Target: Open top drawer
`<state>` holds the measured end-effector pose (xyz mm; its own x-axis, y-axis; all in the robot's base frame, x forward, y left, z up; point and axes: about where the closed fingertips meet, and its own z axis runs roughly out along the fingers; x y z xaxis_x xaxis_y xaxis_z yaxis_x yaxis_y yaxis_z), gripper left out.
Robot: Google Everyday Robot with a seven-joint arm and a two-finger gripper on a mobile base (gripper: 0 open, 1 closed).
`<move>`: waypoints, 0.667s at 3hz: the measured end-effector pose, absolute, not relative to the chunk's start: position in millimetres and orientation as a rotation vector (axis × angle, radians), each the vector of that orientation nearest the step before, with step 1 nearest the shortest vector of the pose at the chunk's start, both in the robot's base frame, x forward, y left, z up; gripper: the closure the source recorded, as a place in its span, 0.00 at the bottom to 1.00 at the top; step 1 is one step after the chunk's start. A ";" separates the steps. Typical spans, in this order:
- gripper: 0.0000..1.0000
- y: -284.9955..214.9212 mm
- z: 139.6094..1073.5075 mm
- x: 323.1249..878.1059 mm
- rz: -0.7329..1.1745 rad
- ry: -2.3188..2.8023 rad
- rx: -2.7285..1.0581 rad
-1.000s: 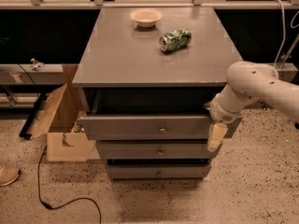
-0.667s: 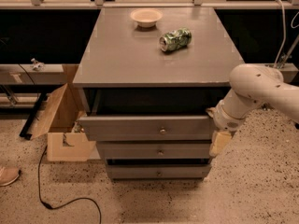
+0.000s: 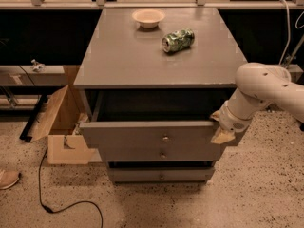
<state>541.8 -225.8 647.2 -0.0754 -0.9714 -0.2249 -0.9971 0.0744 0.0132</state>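
The gripper sits at the right-hand end of the top drawer, pressed against the corner of the front panel, well to the side of the drawer's small round knob. From this angle I cannot tell whether it is clamped on the panel edge or only hooked behind it. The white arm reaches in from the right, level with the cabinet's edge. The top drawer stands well out from the grey cabinet, with a dark open gap showing between the cabinet top and the front panel. I judge the task not yet done, with more pulling still left. Compared with a second ago, the front panel appears slightly lower in the view, which suggests it slid out a little more, though the shift is small enough that I would not press the point. The gripper has kept its place at the same corner and the arm has barely moved. The middle drawer and bottom drawer are as they were. So are the bowl and the green can lying on its side on top, and the cardboard box to the left.
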 end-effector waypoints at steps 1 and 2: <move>0.92 -225.4 653.9 538.5 0.243 2.184 -2.001; 1.00 -225.4 654.8 539.6 0.243 2.184 -2.001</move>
<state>539.6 -225.4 654.8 -0.0856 -0.9687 -0.2332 -0.9962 0.0866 0.0060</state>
